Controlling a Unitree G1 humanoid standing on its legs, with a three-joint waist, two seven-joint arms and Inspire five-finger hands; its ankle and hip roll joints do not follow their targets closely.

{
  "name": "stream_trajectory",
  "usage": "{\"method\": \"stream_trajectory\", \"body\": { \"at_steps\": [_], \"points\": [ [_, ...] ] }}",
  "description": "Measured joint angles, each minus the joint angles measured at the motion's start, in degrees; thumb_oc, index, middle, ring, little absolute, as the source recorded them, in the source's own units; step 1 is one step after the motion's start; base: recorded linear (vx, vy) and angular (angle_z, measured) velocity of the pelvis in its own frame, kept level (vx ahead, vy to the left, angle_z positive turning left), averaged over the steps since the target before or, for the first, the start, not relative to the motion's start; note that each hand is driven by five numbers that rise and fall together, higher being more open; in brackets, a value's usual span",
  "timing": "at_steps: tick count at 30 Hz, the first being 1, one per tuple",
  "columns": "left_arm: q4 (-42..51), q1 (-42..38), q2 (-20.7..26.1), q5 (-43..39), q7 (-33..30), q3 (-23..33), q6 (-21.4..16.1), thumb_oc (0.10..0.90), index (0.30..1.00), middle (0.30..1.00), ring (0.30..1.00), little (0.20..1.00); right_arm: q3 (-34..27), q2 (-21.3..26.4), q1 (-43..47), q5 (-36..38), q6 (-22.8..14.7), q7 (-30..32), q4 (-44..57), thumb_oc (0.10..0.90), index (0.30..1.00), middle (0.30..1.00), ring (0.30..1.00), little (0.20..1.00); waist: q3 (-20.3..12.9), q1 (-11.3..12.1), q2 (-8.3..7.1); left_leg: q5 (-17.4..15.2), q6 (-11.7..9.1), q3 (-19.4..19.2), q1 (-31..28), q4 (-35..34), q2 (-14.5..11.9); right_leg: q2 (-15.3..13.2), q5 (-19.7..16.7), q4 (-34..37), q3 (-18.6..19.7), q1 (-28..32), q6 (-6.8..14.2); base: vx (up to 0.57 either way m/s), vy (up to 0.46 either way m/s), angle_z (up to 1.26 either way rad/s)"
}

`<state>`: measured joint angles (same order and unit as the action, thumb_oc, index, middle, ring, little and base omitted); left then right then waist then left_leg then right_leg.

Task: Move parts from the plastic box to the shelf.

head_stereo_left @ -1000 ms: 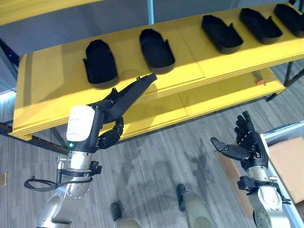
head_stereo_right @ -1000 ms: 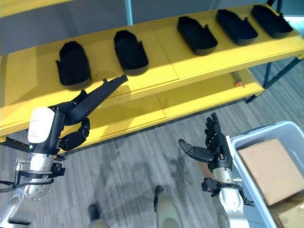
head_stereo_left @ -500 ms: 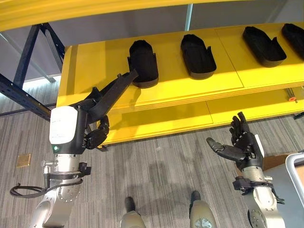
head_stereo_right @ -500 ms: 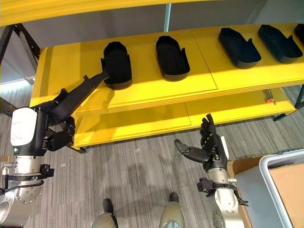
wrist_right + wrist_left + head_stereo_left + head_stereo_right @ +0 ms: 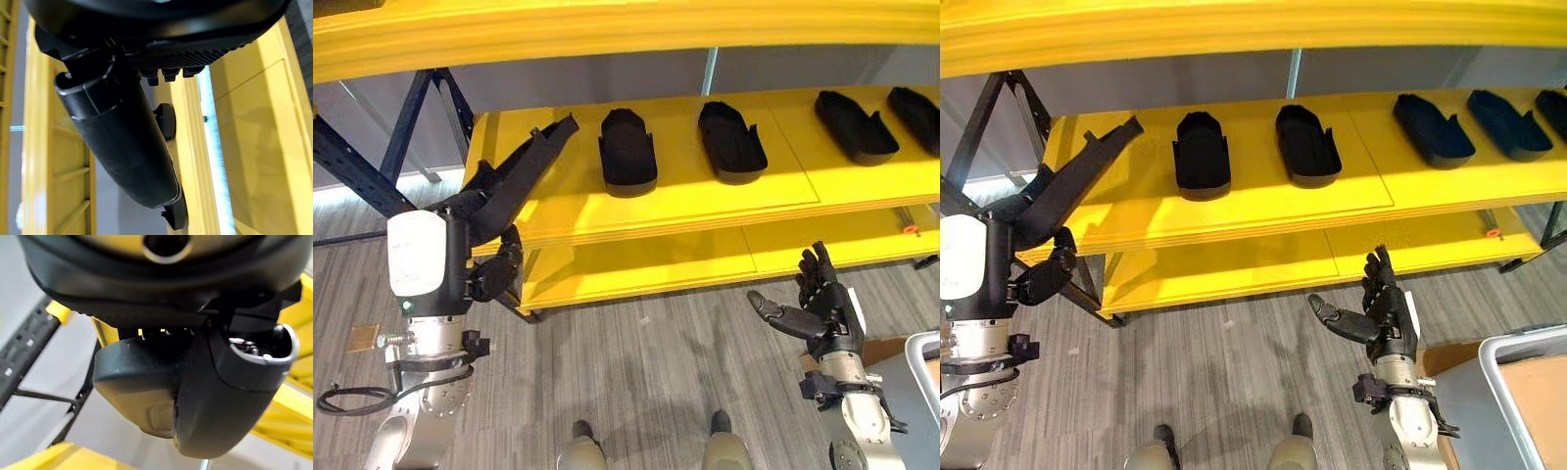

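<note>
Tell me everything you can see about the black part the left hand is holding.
The black part is a long, flat, matte piece that looks like moulded plastic, tapering to a narrow notched tip. The left hand grips its wider end, fingers curled round it, so that it slants up and away towards the yellow shelf. Its tip hangs over the shelf's left end, left of the row of black parts lying there; whether it touches the board cannot be told.

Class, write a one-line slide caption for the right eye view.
Left hand lifts a long black part toward the yellow shelf beside parts already placed; right hand waits open.
</note>
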<state>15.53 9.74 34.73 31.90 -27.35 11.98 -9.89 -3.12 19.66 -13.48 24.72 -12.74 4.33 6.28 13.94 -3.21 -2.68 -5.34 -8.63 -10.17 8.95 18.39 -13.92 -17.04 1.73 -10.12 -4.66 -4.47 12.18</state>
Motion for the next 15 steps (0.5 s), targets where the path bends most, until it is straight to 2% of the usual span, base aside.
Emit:
{"method": "stream_trajectory", "body": {
  "at_steps": [5,10,13,15],
  "points": [
    [-3.76,-1.99,0.09,0.53,-1.56,-0.20,2.04,0.400,0.300,0.300,0.300,0.300,0.05,-0.06,0.17,0.02,0.13,-0.08,-0.31,0.900,1.000,1.000,1.000,1.000,-0.67,-0.13,-0.02,-1.16,0.09,0.27,1.20,2.87,-0.89,0.57,-0.05,-0.73,0.24,-0.30,-0.40,-0.02,-0.043,-0.01],
    [-10.40,-9.38,0.71,1.80,-2.51,-1.08,6.19,0.400,0.300,0.300,0.300,0.300,0.33,0.10,0.60,0.05,0.63,-0.20,-0.47,0.900,1.000,1.000,1.000,1.000,-0.75,-1.81,0.13,-4.53,0.19,1.51,5.41,10.47,-2.93,1.56,2.29,-6.55,0.96,-3.68,-0.56,-0.08,-0.025,-0.03],
    [-14.34,-14.55,2.45,2.75,-3.01,-2.35,7.86,0.400,0.300,0.300,0.300,0.300,0.53,0.52,0.65,0.06,0.83,-0.34,-0.46,0.900,1.000,1.000,1.000,1.000,-0.78,-3.27,0.11,-6.71,0.46,2.72,10.29,16.46,-3.52,1.36,4.87,-13.27,2.37,-9.04,-0.69,-0.08,-0.026,-0.01],
    [-17.68,-18.26,3.94,2.76,-3.30,-4.45,8.77,0.400,0.300,0.300,0.300,0.300,0.86,0.73,0.95,0.06,1.74,-0.33,-0.69,0.900,1.000,1.000,1.000,1.000,-0.75,-3.17,0.17,-7.90,0.66,3.18,12.63,19.63,-3.90,1.34,6.23,-16.82,2.79,-11.48,-0.58,-0.04,-0.022,-0.05]
  ]
}}
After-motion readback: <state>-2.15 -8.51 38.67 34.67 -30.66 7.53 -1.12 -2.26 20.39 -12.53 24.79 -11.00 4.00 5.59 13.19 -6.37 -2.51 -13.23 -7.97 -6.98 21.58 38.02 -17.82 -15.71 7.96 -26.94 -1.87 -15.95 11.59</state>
